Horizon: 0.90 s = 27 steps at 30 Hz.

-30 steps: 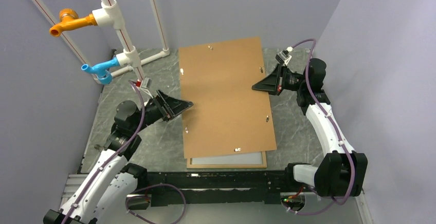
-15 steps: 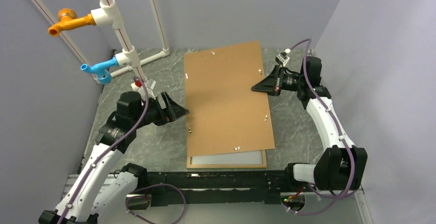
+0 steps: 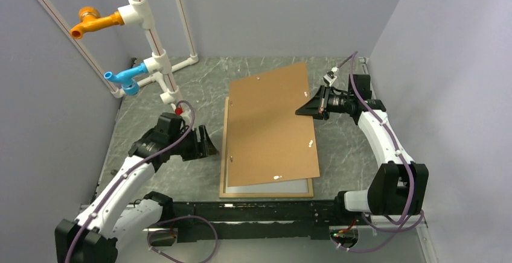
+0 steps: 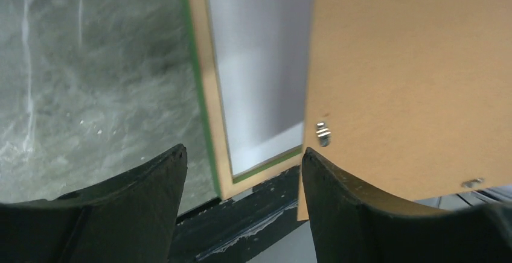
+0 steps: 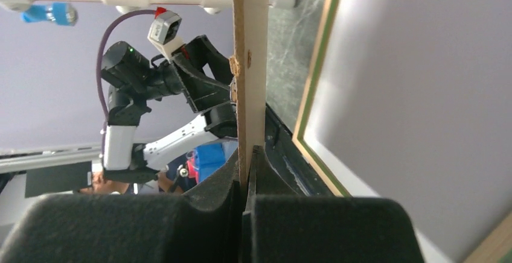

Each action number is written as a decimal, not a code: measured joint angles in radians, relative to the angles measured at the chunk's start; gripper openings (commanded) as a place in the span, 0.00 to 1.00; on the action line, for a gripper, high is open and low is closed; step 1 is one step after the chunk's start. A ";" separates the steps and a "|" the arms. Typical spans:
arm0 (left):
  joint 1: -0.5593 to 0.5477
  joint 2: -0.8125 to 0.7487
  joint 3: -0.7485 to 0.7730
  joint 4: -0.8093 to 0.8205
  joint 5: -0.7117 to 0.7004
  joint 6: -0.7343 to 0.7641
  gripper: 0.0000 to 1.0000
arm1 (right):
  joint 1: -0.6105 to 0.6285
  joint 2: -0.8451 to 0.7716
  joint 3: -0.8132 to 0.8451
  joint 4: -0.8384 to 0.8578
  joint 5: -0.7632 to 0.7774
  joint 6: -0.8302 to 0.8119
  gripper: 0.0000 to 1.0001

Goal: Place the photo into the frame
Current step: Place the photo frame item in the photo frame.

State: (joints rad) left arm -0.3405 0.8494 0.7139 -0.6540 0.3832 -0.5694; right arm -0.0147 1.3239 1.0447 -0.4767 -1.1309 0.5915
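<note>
- The grey marbled surface (image 3: 193,94) carries the frame (image 3: 265,195), which lies flat near the middle, its long sides running away from the arms.
- A white pipe stand (image 3: 151,46) with an orange and a blue fitting rises at the far left of the frame.
- A brown backing board (image 3: 272,124) sits askew over the frame. It covers most of it, leaving a strip bare along the frame's left side and another along its near end.
- Inside the frame's pale wood rim with its green edge lies a whitish sheet (image 3: 265,186). Whether this is the photo's blank back or the glass, I cannot tell.
- The right claw (image 3: 298,111) is at the frame's right side, clenched on the board's right edge and holding that edge up off the frame.
- The left claw (image 3: 212,149) is just left of the frame, released, with its fingers spread and nothing between them.
- Small metal clips (image 4: 323,133) dot the board near its edges.
</note>
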 measured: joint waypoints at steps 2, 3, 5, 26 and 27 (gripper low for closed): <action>-0.007 0.041 -0.027 -0.009 -0.018 -0.011 0.69 | -0.003 0.007 0.000 -0.032 0.026 -0.025 0.00; -0.012 0.064 -0.036 -0.010 -0.029 -0.017 0.68 | -0.005 0.010 0.000 -0.047 0.039 -0.037 0.00; -0.026 0.104 -0.043 -0.017 -0.058 -0.024 0.67 | -0.008 0.015 0.000 -0.069 0.063 -0.054 0.00; -0.296 0.394 -0.092 0.149 -0.299 -0.112 0.38 | -0.020 0.085 -0.083 -0.103 0.159 -0.135 0.00; -0.298 0.402 -0.096 0.159 -0.300 -0.115 0.36 | -0.019 0.089 -0.091 -0.096 0.159 -0.133 0.00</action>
State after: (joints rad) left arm -0.6388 1.2510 0.6182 -0.4953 0.0830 -0.6842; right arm -0.0341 1.4128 0.9539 -0.5724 -0.9714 0.4587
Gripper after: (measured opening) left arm 0.392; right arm 0.020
